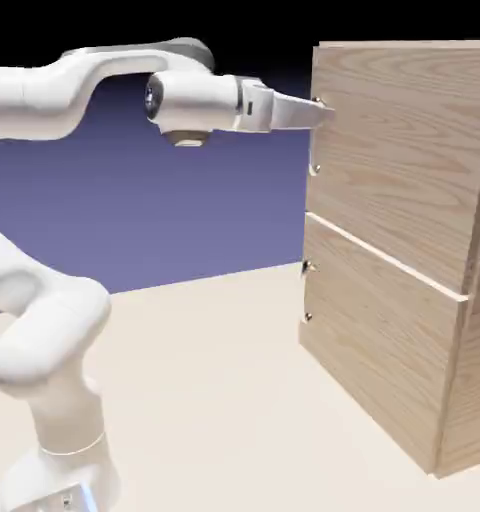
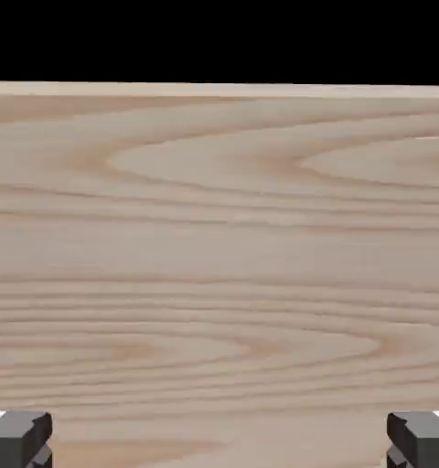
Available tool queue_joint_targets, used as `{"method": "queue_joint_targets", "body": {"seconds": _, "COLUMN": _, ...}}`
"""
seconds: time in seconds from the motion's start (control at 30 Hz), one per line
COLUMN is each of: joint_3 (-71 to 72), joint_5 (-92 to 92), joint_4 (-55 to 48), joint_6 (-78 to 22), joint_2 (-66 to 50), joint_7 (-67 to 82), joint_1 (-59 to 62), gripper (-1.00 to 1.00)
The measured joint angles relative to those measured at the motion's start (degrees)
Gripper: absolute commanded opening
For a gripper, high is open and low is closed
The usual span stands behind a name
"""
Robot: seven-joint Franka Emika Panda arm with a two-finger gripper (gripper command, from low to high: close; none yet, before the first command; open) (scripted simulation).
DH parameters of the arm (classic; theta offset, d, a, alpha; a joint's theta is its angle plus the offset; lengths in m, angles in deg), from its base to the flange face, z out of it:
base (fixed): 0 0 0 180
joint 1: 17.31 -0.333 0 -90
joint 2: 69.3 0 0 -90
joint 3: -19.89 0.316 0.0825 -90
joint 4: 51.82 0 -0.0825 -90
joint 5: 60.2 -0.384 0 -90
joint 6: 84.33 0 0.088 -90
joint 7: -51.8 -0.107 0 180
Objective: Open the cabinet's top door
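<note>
The wide-parted grey jaws (image 2: 219,441) are facing the pale wood-grain upper door (image 1: 399,150), holding nothing between them.

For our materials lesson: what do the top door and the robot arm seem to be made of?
Top door: apparently pale, matt wood, or a wood print, from its wavy grain. Arm: perhaps painted metal or plastic, smooth and white.
</note>
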Motion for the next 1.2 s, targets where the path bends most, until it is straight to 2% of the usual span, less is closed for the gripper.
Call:
{"method": "queue_joint_targets", "body": {"seconds": 0.83, "joint_3": 25.6, "joint_5": -61.9, "joint_4": -17.0, "joint_6": 3.4, "joint_2": 8.2, "joint_7": 42.5, "joint_1": 21.4, "gripper": 0.0}}
{"method": "queue_joint_targets", "body": {"seconds": 1.0, "joint_3": 30.3, "joint_5": -62.0, "joint_4": -23.0, "joint_6": 2.4, "joint_2": 6.3, "joint_7": 42.5, "joint_1": 29.7, "gripper": 0.0}}
{"method": "queue_joint_targets", "body": {"seconds": 1.03, "joint_3": 31.4, "joint_5": -62.1, "joint_4": -24.4, "joint_6": 2.1, "joint_2": 5.8, "joint_7": 42.5, "joint_1": 31.6, "gripper": -1.0}}
{"method": "queue_joint_targets", "body": {"seconds": 1.1, "joint_3": 31.4, "joint_5": -62.1, "joint_4": -24.4, "joint_6": 2.1, "joint_2": 5.8, "joint_7": 42.5, "joint_1": 31.6, "gripper": -1.0}}
{"method": "queue_joint_targets", "body": {"seconds": 1.2, "joint_3": 27.6, "joint_5": -62.1, "joint_4": -19.4, "joint_6": -0.7, "joint_2": 4.5, "joint_7": 45.0, "joint_1": 25.4, "gripper": -1.0}}
